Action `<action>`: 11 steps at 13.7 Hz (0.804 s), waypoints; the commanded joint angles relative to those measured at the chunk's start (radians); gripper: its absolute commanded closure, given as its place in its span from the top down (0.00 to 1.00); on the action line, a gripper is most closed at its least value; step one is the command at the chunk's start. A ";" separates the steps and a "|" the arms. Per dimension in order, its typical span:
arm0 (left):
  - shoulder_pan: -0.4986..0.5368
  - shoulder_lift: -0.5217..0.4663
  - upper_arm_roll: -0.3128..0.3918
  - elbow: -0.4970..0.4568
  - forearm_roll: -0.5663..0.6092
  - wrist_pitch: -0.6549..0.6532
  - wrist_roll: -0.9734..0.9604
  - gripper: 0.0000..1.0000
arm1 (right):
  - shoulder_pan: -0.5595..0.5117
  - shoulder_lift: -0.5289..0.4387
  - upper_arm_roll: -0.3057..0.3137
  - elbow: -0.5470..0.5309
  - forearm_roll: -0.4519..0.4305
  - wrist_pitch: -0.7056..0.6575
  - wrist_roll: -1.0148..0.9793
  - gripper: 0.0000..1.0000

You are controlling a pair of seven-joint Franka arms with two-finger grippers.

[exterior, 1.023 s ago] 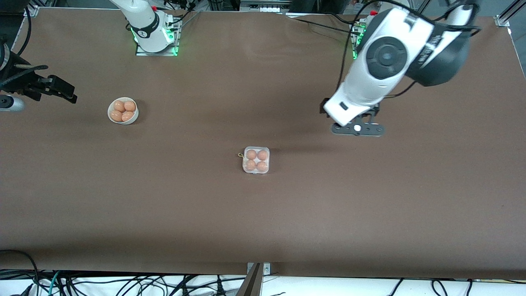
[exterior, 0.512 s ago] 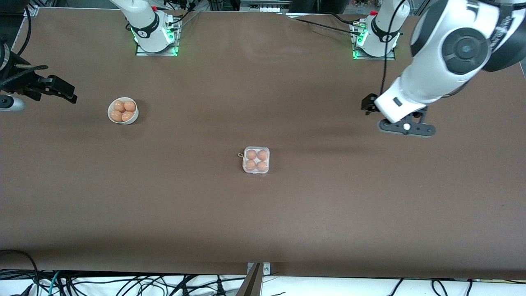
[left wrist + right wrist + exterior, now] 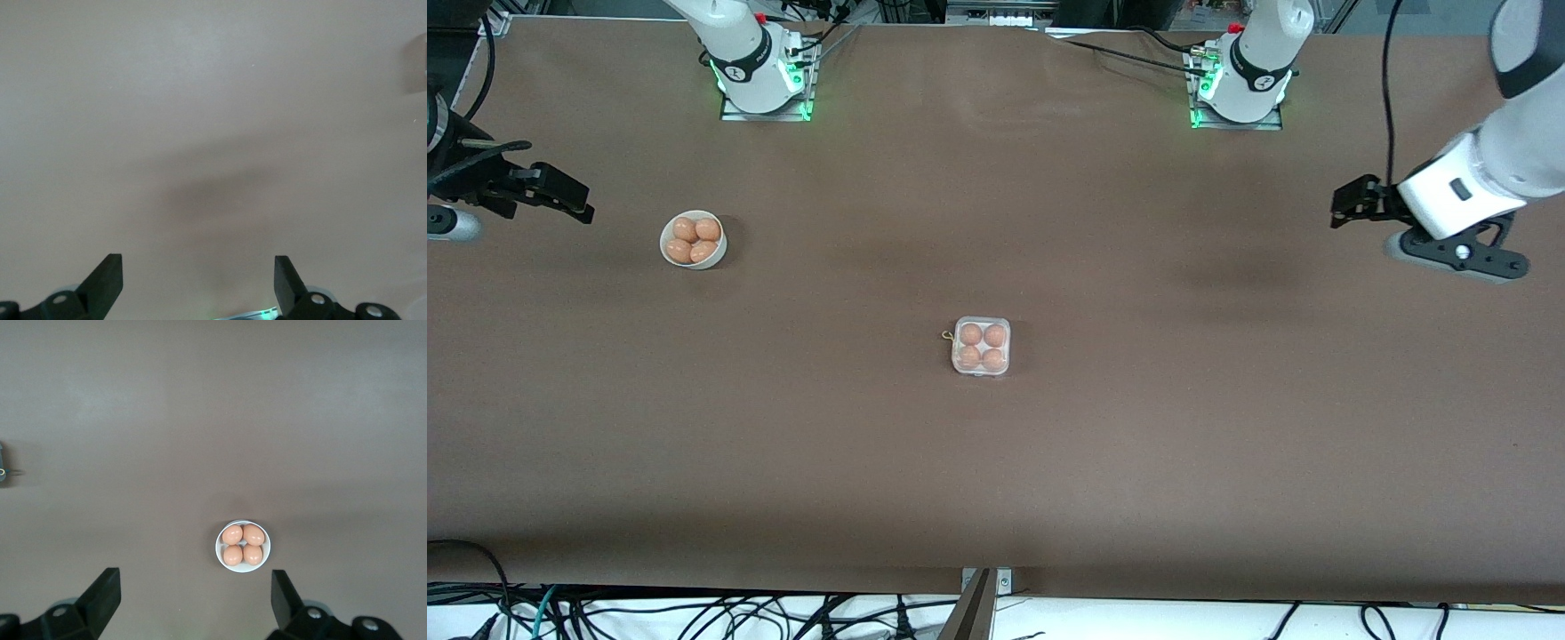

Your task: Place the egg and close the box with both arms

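The clear box (image 3: 982, 346) sits at the middle of the table with its lid down over several orange-brown eggs, one of them the egg (image 3: 970, 334) in a cell. My left gripper (image 3: 1347, 203) is open and empty, up over bare table at the left arm's end; its wrist view shows its spread gripper (image 3: 197, 267) over bare brown table only. My right gripper (image 3: 574, 200) is open and empty at the right arm's end, beside the bowl; its wrist view shows the gripper (image 3: 193, 583) spread over the table near the bowl.
A round white bowl (image 3: 694, 265) with several more eggs (image 3: 693, 238) stands toward the right arm's end, farther from the front camera than the box. It also shows in the right wrist view (image 3: 243, 570). Brown table surrounds the box.
My left arm has swung away from near the box toward the left arm's end of the table. The right arm, the box and the bowl have not moved.
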 commanded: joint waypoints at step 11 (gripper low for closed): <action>0.052 -0.038 -0.035 -0.009 0.017 -0.089 0.041 1.00 | 0.000 0.001 0.001 0.014 0.013 -0.007 -0.008 1.00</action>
